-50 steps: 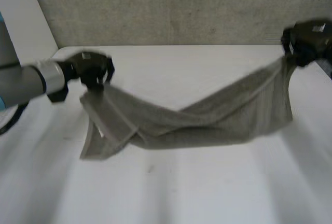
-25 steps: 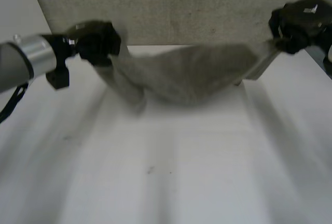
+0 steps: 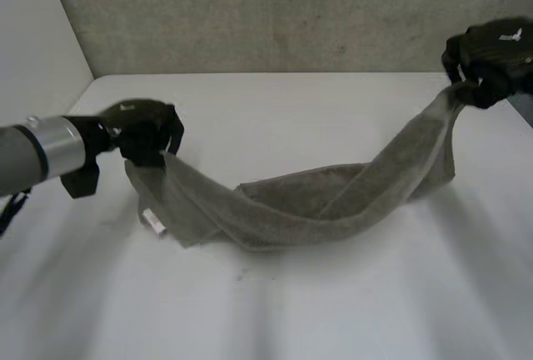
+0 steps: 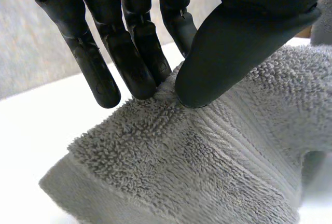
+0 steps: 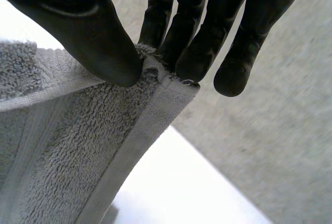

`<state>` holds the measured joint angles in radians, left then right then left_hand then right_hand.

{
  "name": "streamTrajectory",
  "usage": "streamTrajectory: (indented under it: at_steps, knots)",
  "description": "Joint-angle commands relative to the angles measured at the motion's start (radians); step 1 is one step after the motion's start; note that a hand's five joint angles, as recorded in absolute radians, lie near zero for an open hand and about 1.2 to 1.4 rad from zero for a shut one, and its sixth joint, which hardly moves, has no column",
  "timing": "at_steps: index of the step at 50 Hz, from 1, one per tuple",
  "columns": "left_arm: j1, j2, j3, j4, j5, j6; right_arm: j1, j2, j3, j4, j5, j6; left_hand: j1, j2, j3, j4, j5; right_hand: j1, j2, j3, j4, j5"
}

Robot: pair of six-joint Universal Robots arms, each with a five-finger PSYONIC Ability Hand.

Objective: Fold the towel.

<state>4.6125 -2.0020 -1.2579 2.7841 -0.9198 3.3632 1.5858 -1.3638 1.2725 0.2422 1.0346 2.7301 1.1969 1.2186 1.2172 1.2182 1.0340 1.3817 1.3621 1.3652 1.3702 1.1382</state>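
Observation:
A grey towel (image 3: 325, 197) sags in a long band between my two hands, its middle lying on the white table (image 3: 333, 310). My left hand (image 3: 143, 131) pinches the towel's left end between thumb and fingers; the left wrist view shows the thumb (image 4: 228, 53) pressing the towel (image 4: 207, 162) against the fingers (image 4: 129, 53). My right hand (image 3: 491, 60) holds the right end higher, near the table's far right. In the right wrist view a hemmed corner of the towel (image 5: 78, 146) is pinched between the thumb (image 5: 88, 32) and the fingers (image 5: 197, 27).
A grey wall (image 3: 275, 14) stands behind the table's far edge. A white label (image 3: 153, 222) hangs from the towel below my left hand.
Both hands swung the towel toward the far edge, then came back. The towel's middle now rests on the table again, folded into a narrower band.

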Motion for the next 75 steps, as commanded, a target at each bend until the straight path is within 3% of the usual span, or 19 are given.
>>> streamTrajectory:
  at_steps: [1, 6, 8, 10, 11, 12, 13, 14, 15, 21, 30, 35, 38, 48, 75]
  knots:
    - [-0.007, -0.205, 0.089, 0.043, -0.053, 0.001, 0.005, 0.15, -0.018, -0.003, 0.009, -0.007, 0.199, 0.178, 0.179, 0.178, 0.188, 0.015, 0.034, 0.031, 0.026, 0.084]
    - [-0.009, -0.282, 0.184, 0.072, -0.146, -0.001, 0.005, 0.199, -0.028, -0.009, 0.01, -0.007, 0.199, 0.178, 0.179, 0.178, 0.188, 0.015, 0.034, 0.031, 0.026, 0.084]
    - [-0.012, -0.302, 0.224, 0.074, -0.188, -0.001, 0.005, 0.204, -0.032, -0.012, 0.01, -0.007, 0.065, 0.043, 0.044, 0.043, 0.053, 0.015, 0.034, 0.031, 0.026, 0.084]
    - [-0.024, -0.316, 0.282, 0.069, -0.255, -0.001, 0.005, 0.21, -0.035, -0.015, 0.013, -0.004, -0.554, -0.576, -0.575, -0.576, -0.566, 0.015, 0.034, 0.031, 0.026, 0.084]
    - [-0.024, -0.316, 0.282, 0.069, -0.255, -0.001, 0.005, 0.21, -0.035, -0.015, 0.013, -0.004, -0.558, -0.579, -0.578, -0.579, -0.569, 0.015, 0.034, 0.031, 0.026, 0.084]
    - [-0.035, -0.313, 0.294, 0.069, -0.281, -0.001, 0.005, 0.212, -0.035, -0.015, 0.015, -0.004, -0.805, -0.826, -0.825, -0.826, -0.816, 0.015, 0.034, 0.031, 0.026, 0.084]
    - [-0.035, -0.313, 0.295, 0.069, -0.281, -0.001, 0.005, 0.212, -0.035, -0.015, 0.015, -0.004, -0.807, -0.829, -0.828, -0.829, -0.819, 0.015, 0.034, 0.031, 0.026, 0.084]
    - [-0.049, -0.305, 0.298, 0.069, -0.293, -0.001, 0.005, 0.212, -0.035, -0.017, 0.018, -0.004, -0.982, -1.003, -1.002, -1.003, -0.993, 0.015, 0.034, 0.031, 0.026, 0.084]
    - [-0.063, -0.291, 0.296, 0.069, -0.3, 0.002, 0.005, 0.212, -0.033, -0.017, 0.018, -0.004, -1.015, -1.037, -1.036, -1.037, -1.027, 0.015, 0.034, 0.031, 0.026, 0.084]
    - [-0.09, -0.212, 0.252, 0.069, -0.298, -0.007, 0.005, 0.213, -0.033, -0.021, 0.018, -0.003, -0.989, -1.011, -1.01, -1.011, -1.001, 0.015, 0.034, 0.031, 0.026, 0.084]
    - [-0.146, 0.032, -0.066, 0.109, -0.295, 0.001, 0.003, 0.213, -0.024, -0.044, 0.038, -0.006, -0.828, -0.849, -0.848, -0.849, -0.839, 0.015, 0.034, 0.031, 0.026, 0.084]
    - [-0.178, 0.115, -0.255, 0.189, -0.301, 0.002, 0.005, 0.213, -0.022, -0.046, 0.038, -0.007, -0.681, -0.703, -0.701, -0.702, -0.693, 0.015, 0.034, 0.031, 0.026, 0.084]
    - [-0.207, 0.149, -0.4, 0.302, -0.326, 0.002, 0.005, 0.219, -0.015, -0.047, 0.038, -0.009, -0.655, -0.676, -0.675, -0.676, -0.666, 0.015, 0.034, 0.031, 0.026, 0.084]
    - [-0.288, 0.085, -0.495, 0.489, -0.548, 0.004, 0.005, 0.222, 0.002, -0.06, 0.038, -0.01, -0.531, -0.553, -0.552, -0.553, -0.543, 0.015, 0.034, 0.031, 0.026, 0.084]
    - [-0.346, -0.1, -0.38, 0.499, -0.571, -0.025, 0.008, 0.247, 0.022, -0.081, 0.038, -0.015, -0.54, -0.562, -0.56, -0.561, -0.552, 0.015, 0.034, 0.031, 0.026, 0.084]
